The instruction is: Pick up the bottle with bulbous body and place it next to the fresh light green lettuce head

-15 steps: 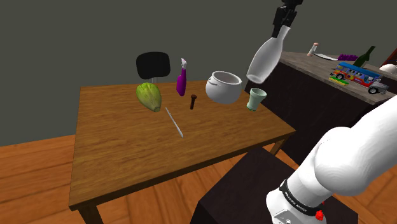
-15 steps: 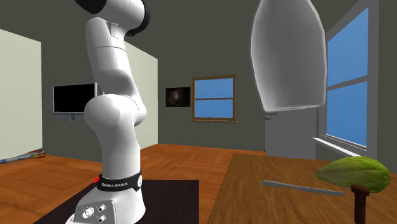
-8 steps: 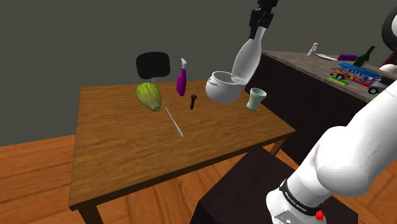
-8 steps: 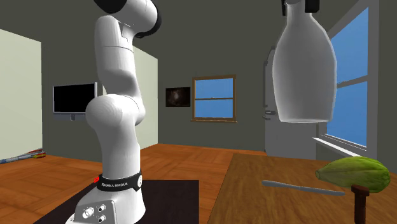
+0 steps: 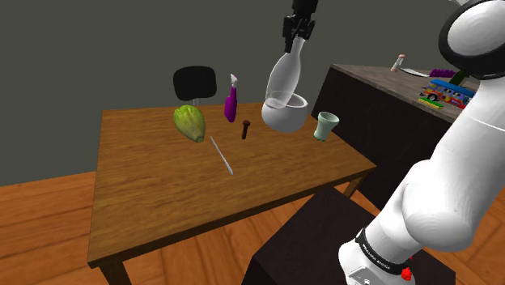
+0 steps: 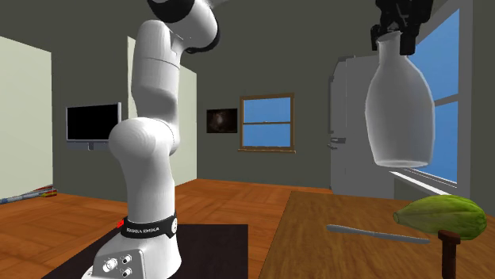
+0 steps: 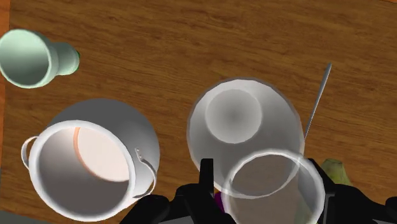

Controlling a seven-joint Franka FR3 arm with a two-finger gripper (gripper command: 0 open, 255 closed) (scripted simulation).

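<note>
Bottle (image 5: 285, 77) hangs upright, neck clamped in my hand (image 5: 296, 34), above the table (image 5: 146, 202) and well to the shoulder view's right of the lettuce head (image 5: 188, 123), so I'd carry it leftward and down.

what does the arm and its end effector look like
The arm is glossy white, built of rounded, bulging segments with dark joints. A black band with white lettering rings it just above the base, beside a small red mark. The end effector is all black, with two fingers.
</note>
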